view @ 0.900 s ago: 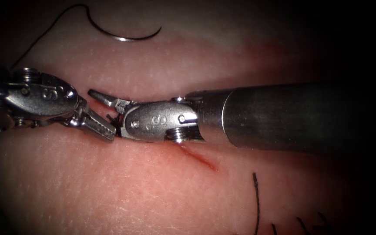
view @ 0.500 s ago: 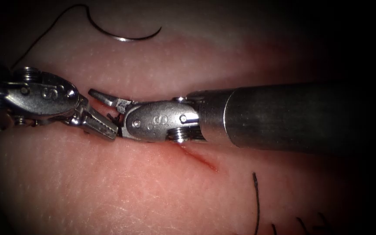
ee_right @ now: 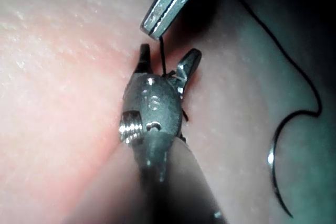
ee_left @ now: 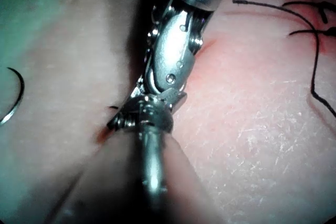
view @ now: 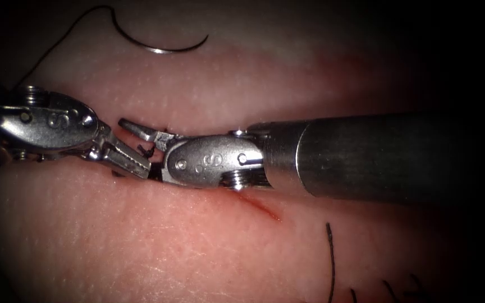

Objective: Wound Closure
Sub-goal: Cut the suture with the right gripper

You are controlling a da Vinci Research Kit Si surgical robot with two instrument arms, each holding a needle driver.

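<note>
Two grippers of mine are meeting over the cut in the tissue. My left gripper is pinching a short black thread, with its jaws closed tight on it. In the right wrist view that thread is running straight down from the left gripper's tip into the gap of my right gripper. My right gripper is spreading its jaws wide, one on each side of the thread, and is holding nothing. I think the thread is coming up out of the cut, but the spot is dark and hard to see. The curved needle is lying flat on top of the tissue, well apart from both grippers, at the far side, and is not poking into the tissue. Its long thread is trailing off to the left from its end. Some cut ends of thread are sticking up near the cut's right end.
</note>
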